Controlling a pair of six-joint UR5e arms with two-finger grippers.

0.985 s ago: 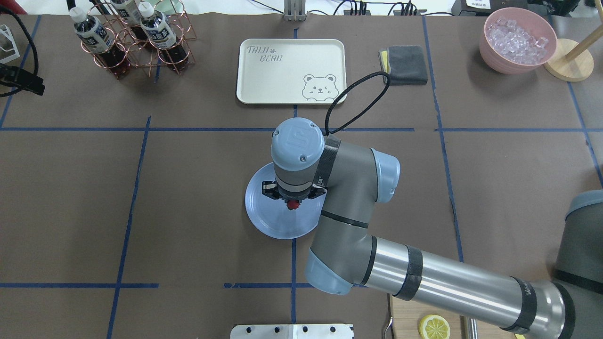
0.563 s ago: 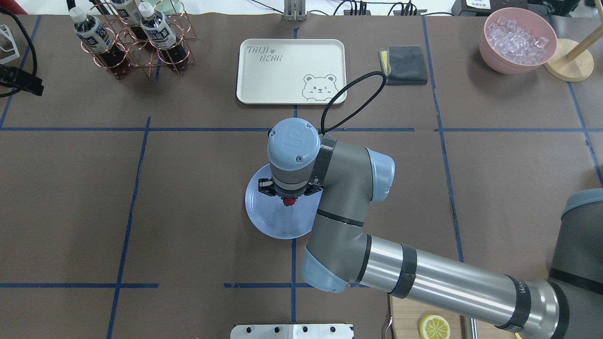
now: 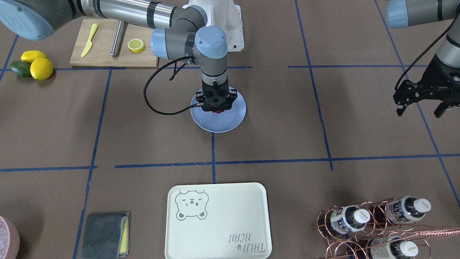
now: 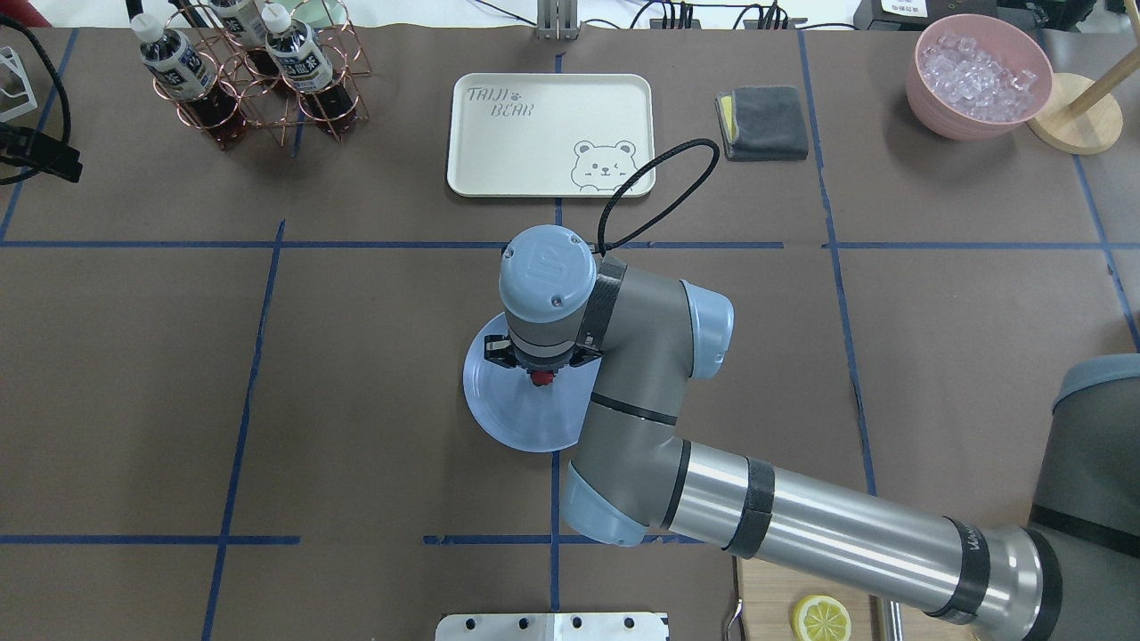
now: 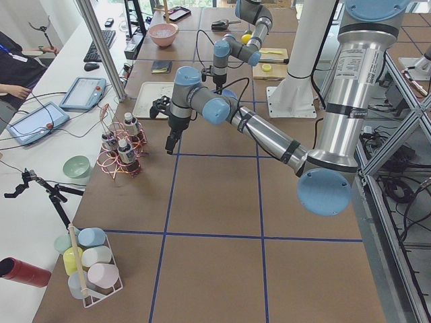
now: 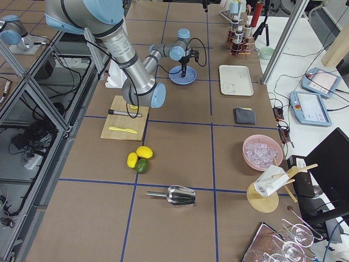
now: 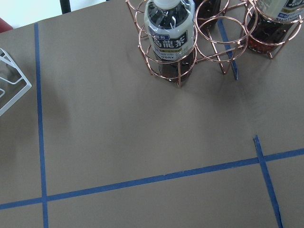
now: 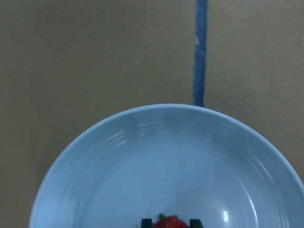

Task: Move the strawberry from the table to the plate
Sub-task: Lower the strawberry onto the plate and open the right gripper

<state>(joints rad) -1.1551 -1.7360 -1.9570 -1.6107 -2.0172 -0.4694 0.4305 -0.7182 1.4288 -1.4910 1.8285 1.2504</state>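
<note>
Right tool: frame centre in the overhead view, pointing straight down over the plate. Fingers are drawn in tight on the strawberry. In the right wrist view the strawberry sits pinched between two dark fingertips at the bottom edge, with the pale-blue plate floor filling the lower half of the frame. Cannot tell whether the strawberry touches the plate. In the front-facing view a spot of red shows just under the tool body, inside the plate's rim, near its middle in the frame.

Plate: on the brown tabletop, centre of the overhead frame, over a blue tape line running top to bottom. Cream tray lies well apart, upper centre.

Left tool: right edge of the front-facing frame, mid-height, above the tabletop. Jaws spread wide, nothing between them. Its wrist view takes in bare tabletop and a copper bottle rack along the top.
</note>
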